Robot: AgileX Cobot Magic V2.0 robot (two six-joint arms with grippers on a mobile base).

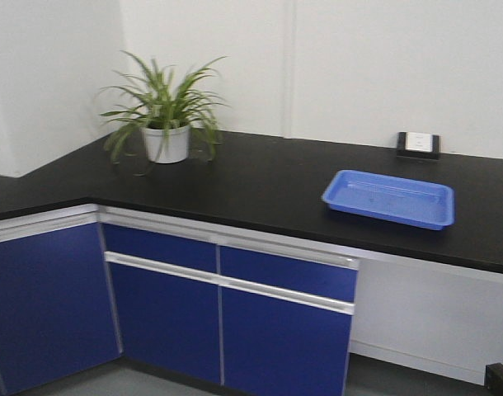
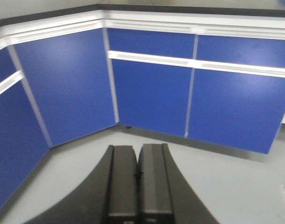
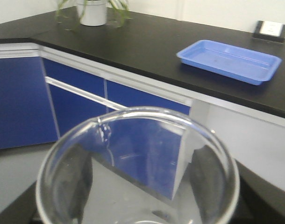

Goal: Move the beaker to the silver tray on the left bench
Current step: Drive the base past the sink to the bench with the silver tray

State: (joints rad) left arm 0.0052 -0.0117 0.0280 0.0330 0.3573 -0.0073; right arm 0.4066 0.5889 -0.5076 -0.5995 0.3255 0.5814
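Black corner surface [image 1: 268,177] spans frame middle, white wall [image 1: 359,66] behind. Blue cabinet fronts [image 1: 165,322] below. Blue plastic tray [image 1: 389,198] on surface, right. Potted plant [image 1: 165,124] upper left. Beaker [image 3: 135,140] fills lower centre of right wrist view, off surface, clamped between dark fingers [image 3: 210,182] of right gripper [image 3: 140,196]. Wall socket [image 1: 419,144] upper right. Left gripper [image 2: 138,156] fully closed, empty, above floor [image 2: 226,186].

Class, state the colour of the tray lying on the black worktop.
The tray is blue; the exterior front-facing view shows it best.

Black bench [image 1: 268,177], blue cabinets [image 1: 165,322] below, potted plant [image 1: 166,124] (white pot) at corner — blue tray [image 1: 389,198] well apart
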